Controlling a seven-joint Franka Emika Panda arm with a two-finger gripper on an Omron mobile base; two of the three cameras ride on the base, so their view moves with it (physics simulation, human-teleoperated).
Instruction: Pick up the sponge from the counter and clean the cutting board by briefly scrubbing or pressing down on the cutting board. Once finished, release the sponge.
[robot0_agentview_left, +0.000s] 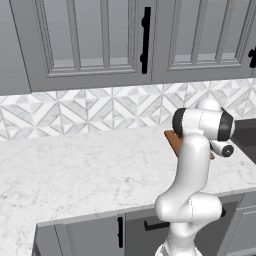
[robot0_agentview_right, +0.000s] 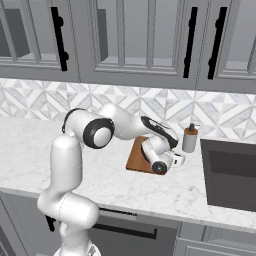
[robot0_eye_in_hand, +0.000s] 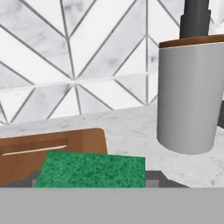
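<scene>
Sponge held between the gripper's fingers.
Sponge (robot0_eye_in_hand: 92, 169) is held green side up near the cutting board's right edge; the hand is clamped on it. Grey soap dispenser (robot0_eye_in_hand: 189, 94) stands just beside on the tabletop (robot0_agentview_left: 75, 165).

board: cutting board (robot0_agentview_right: 136, 157) flat on counter (robot0_agentview_right: 30, 145)
arm: wrist low over board's right part (gripper hidden)
dispenser: soap dispenser (robot0_agentview_right: 189, 138) just right
</scene>
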